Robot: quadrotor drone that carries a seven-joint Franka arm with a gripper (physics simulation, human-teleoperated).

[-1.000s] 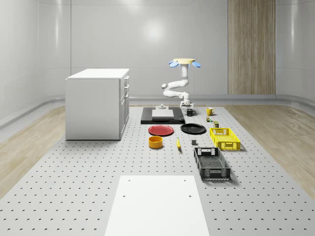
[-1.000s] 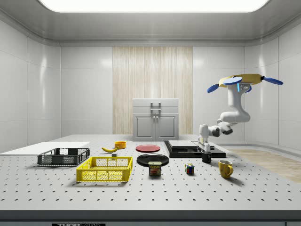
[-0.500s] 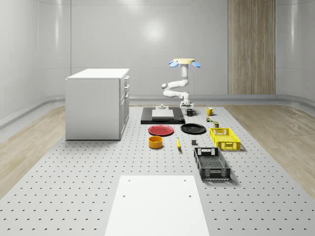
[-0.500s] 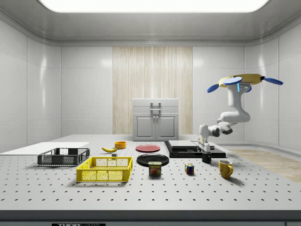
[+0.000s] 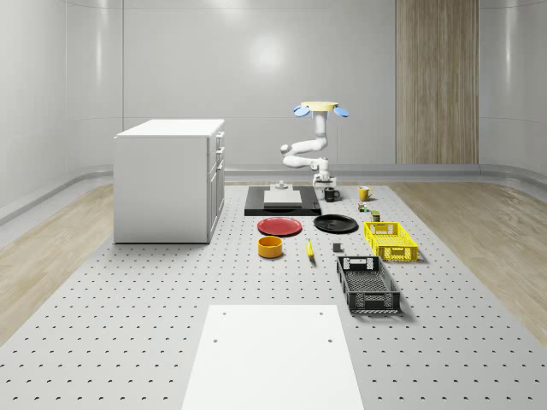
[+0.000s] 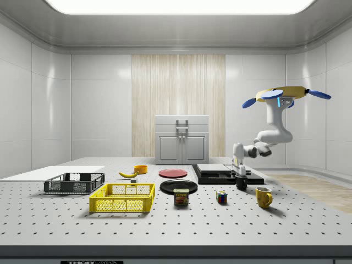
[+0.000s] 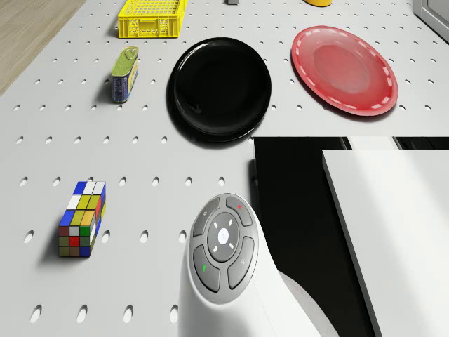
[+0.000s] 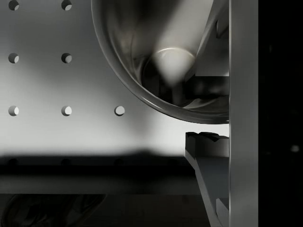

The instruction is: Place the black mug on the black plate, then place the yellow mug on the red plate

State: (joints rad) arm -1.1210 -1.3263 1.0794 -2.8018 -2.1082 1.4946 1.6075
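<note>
The black mug [image 5: 332, 195] [image 6: 241, 183] [image 8: 161, 61] is at the far end of the table, beside the black platform. My gripper [image 6: 240, 176] [image 5: 326, 185] [image 8: 208, 106] comes down on it from above, open around its rim, with one finger inside [image 8: 213, 47] and one outside [image 8: 208, 142]. The drone [image 5: 319, 108] [image 6: 286, 94] hovers high above that far end. The yellow mug [image 5: 364, 193] [image 6: 263, 196] stands a little to the whole-scene view's right of the black mug. The black plate [image 5: 335, 224] [image 7: 219, 88] and the red plate [image 5: 279, 226] [image 7: 344, 60] lie side by side nearer the table's middle.
A black platform [image 5: 282, 205] with a white block lies beside the mugs. A Rubik's cube [image 7: 81, 219], a can [image 7: 125, 74], a yellow crate [image 5: 391, 240] and a black crate [image 5: 367, 284] line the whole-scene view's right. A yellow bowl [image 5: 270, 247], a banana [image 5: 309, 248] and a white cabinet [image 5: 171, 179] are also there.
The arm's wrist has hardly moved, and the black mug still stands on the table. The drone holds its place.
</note>
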